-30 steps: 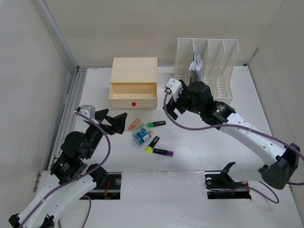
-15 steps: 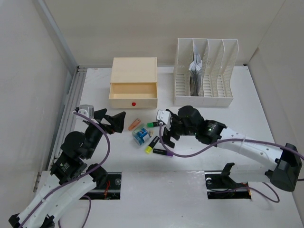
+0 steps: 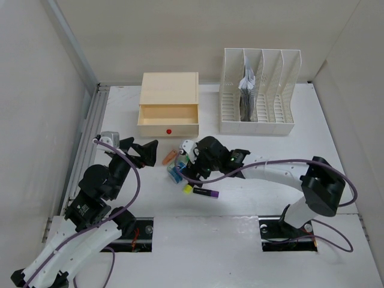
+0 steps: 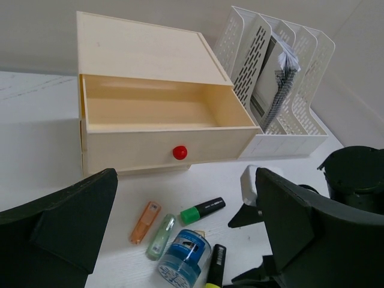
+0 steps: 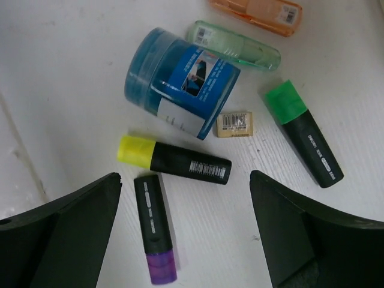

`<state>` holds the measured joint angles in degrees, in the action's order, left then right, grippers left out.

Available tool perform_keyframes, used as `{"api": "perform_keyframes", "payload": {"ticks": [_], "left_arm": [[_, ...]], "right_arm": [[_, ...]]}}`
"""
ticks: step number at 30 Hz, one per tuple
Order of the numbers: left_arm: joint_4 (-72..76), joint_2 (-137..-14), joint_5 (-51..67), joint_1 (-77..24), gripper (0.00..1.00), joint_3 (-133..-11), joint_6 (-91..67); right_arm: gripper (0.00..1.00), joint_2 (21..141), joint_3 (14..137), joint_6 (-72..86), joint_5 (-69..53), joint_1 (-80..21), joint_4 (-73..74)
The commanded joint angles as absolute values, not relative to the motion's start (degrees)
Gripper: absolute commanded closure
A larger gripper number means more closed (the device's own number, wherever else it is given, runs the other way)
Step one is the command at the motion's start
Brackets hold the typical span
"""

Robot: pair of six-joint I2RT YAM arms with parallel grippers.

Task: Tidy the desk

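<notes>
Top, left-wrist and right-wrist views of the desk (image 3: 336,135) during tidying.

**Change.** Within the last second the right gripper (image 5: 185,180) has swung from in front of the file rack (image 3: 258,90) down to the loose stationery at mid-desk. It now hangs over the pile with its jaws spread wide and nothing between them. The left gripper (image 3: 144,150) has not moved: it is also spread and empty, just left of the pile. None of the items has shifted. The move suggests a pick is about to begin, and no item is stowed yet.

**Pile.**
- A blue tub (image 5: 180,78) lies on its side.
- Near the tub are a yellow highlighter (image 5: 174,162), a purple highlighter (image 5: 155,228) and a green highlighter (image 5: 303,135).
- A small eraser (image 5: 234,124) touches the tub.
- Beyond the tub lie an orange case (image 5: 258,9) and a pale green case (image 5: 234,45).

**Room.**
- The pile sits well away from every desk edge and from the two dark cutouts at the near side.
- The drawer box (image 4: 156,114) stands just behind the pile, its drawer pulled out and empty.
- Bare desk lies to the right of the pile.
- To the left the two grippers are close together, so that side is the tight one.
</notes>
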<state>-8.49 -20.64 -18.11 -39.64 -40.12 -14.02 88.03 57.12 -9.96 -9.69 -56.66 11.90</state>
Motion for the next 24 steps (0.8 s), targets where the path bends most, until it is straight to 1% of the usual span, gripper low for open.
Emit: {"api": "perform_keyframes", "payload": {"ticks": [1, 7, 12, 24], "left_arm": [[-6.9, -21.0, -18.8, -39.5, 0.01, -40.5, -14.1], [-6.9, -21.0, -18.3, -39.5, 0.01, -40.5, -14.1], [-6.9, -21.5, -17.8, -39.5, 0.01, -40.5, -14.1], [-6.9, -20.5, -17.2, -39.5, 0.01, -40.5, -14.1]], "right_arm": [[0.07, 89.3, 62.8, 0.0, -5.6, -56.8, 7.4], [0.07, 92.5, 65.2, 9.5, -1.4, -56.8, 5.7], [0.07, 96.4, 66.3, 11.7, 3.9, -58.9, 5.7], [0.07, 99.2, 68.5, 12.8, 8.6, -62.8, 5.7]]}}
